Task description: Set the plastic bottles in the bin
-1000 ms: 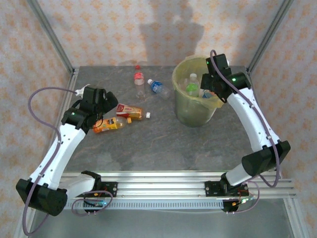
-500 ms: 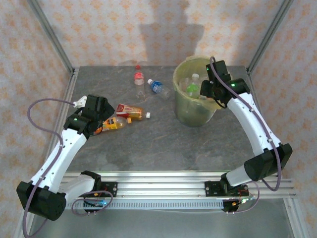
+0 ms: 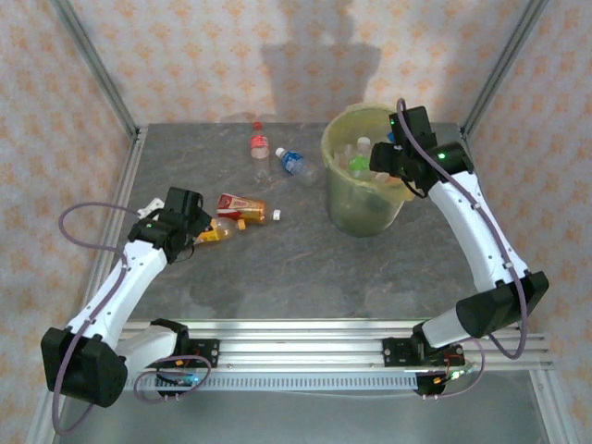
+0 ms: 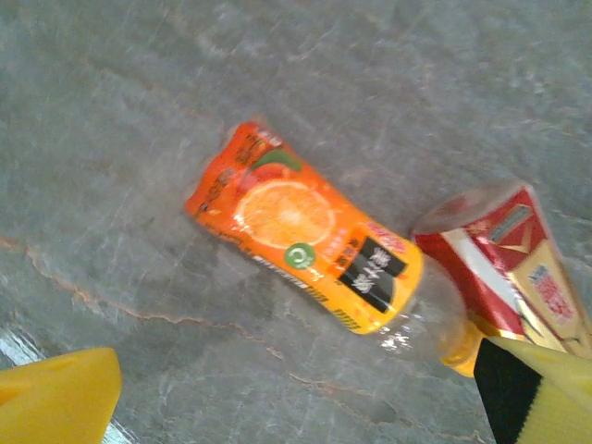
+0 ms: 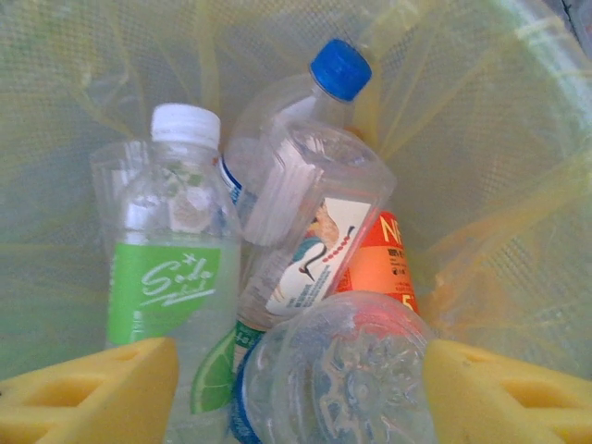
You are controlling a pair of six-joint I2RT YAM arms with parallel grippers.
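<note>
Left arm has pulled in closer to the near-left side since a second ago. The left gripper (image 4: 296, 365) now hangs right over the orange-labelled bottle (image 4: 301, 240) instead of sitting past it. The right arm has barely shifted, it's just leaned a bit further over the bin (image 3: 356, 213).

So two steps are going at once, I think. The right gripper (image 5: 301, 379) is down in the mouth of the bin with the base of a clear bottle (image 5: 338, 370) sitting between its yellow fingers. The jaws stand partly apart, and I honestly can't tell if they're pinching that bottle or letting it go. Below it, a green-labelled bottle (image 5: 166, 277) and a blue-capped bottle (image 5: 339, 69) are already in the liner, so the drop-off looks about done.

The left side is lining up a pick. Its jaws are spread wide with nothing in them, and the orange-labelled bottle lies on its side on the table (image 3: 305, 268) between them. A red-labelled bottle (image 4: 504, 268) is touching its cap end, or very near it.

Next move, my guess: come straight down and close across the body of the orange one without snagging its neighbour. Two more, a red-capped bottle (image 3: 260, 148) and a blue-labelled bottle (image 3: 292, 162), are lying near the far edge.
</note>
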